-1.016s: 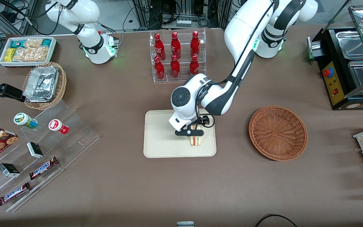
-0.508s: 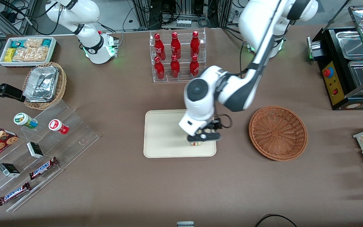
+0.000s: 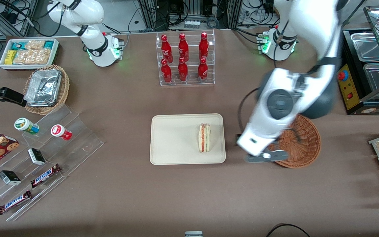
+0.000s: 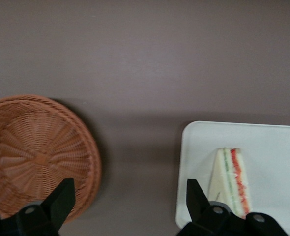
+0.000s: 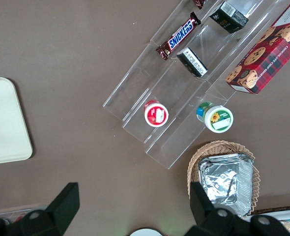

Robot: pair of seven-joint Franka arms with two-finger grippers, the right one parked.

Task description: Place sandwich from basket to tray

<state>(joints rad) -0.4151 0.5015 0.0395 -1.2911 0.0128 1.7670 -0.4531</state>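
Note:
The sandwich (image 3: 204, 138) (image 4: 231, 179), a white wedge with red and green layers, lies by itself on the cream tray (image 3: 173, 141) (image 4: 273, 147), near the tray edge that faces the basket. The reddish-brown wicker basket (image 3: 303, 141) (image 4: 32, 152) holds nothing and is partly covered by my arm. My gripper (image 3: 265, 157) (image 4: 128, 194) hangs open above the bare table between tray and basket, over the basket's near rim. Nothing is between its fingers.
A clear rack of red bottles (image 3: 184, 59) stands farther from the front camera than the tray. A stepped acrylic stand with snacks (image 3: 44, 154) and a tan basket of foil trays (image 3: 46, 89) lie toward the parked arm's end. A black appliance (image 3: 367, 72) stands toward the working arm's end.
My gripper let go of the sandwich on the tray, rose and swung away toward the basket. The sandwich stays on the tray.

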